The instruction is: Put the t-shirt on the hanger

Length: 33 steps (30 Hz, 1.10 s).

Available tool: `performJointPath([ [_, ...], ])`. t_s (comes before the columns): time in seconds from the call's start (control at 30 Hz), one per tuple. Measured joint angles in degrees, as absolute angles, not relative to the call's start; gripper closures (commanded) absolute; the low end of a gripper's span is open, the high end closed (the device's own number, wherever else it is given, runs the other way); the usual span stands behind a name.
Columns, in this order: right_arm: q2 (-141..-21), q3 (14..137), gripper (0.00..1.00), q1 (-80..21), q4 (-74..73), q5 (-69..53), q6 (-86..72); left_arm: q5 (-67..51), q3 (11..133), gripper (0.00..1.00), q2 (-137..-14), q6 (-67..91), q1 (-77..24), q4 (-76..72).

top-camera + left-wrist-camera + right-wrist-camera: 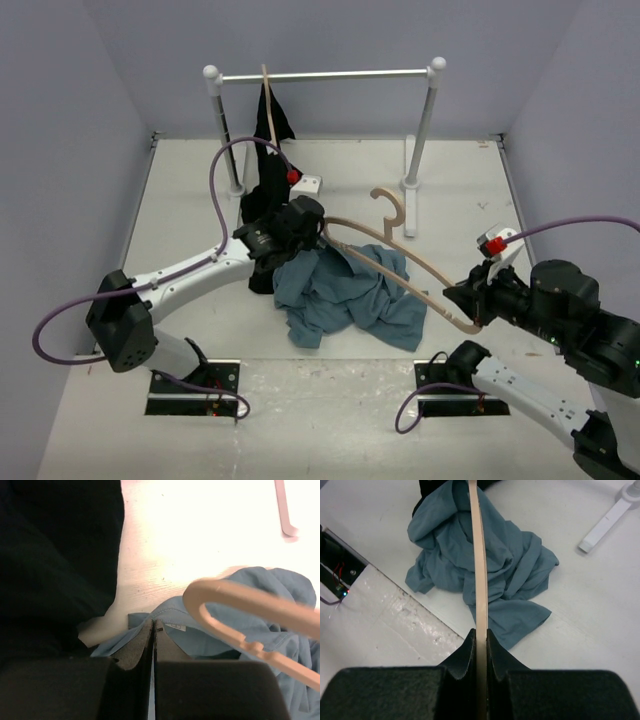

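Note:
The blue-grey t-shirt lies crumpled on the table between the arms. The tan wooden hanger is held tilted above it, hook toward the back. My right gripper is shut on the hanger's right end; in the right wrist view the hanger runs straight out from between the fingers over the t-shirt. My left gripper is shut on the t-shirt's collar edge near its label, with the hanger's left end just right of it.
A white clothes rail stands at the back with a black garment hanging from another hanger; the garment hangs right behind my left gripper and fills the left of its wrist view. Grey walls close in the table.

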State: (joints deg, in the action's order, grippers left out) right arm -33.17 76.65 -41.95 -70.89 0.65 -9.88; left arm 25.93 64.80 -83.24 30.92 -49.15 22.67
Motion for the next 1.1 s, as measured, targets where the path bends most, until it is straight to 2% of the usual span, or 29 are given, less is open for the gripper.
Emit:
performJointPath([
  [0.33, -35.28, 78.19, 1.0, -41.95, -73.24, -4.35, -7.48, 22.98, 65.81, 1.0, -85.71, 30.74, -46.74, 22.69],
  [0.6, -38.68, 78.0, 1.0, -41.95, -73.2, -3.84, -7.08, 21.1, 66.65, 1.0, -86.06, 30.35, -46.32, 22.76],
  [0.9, -44.49, 76.88, 1.0, -41.95, -71.75, -0.51, -6.04, 19.96, 66.65, 1.0, -80.95, 29.92, -46.26, 23.6],
  [1.1, -40.86, 73.11, 1.0, -41.93, -65.49, -4.38, -1.18, 15.95, 66.65, 1.0, -77.85, 26.46, -46.24, 24.31],
])
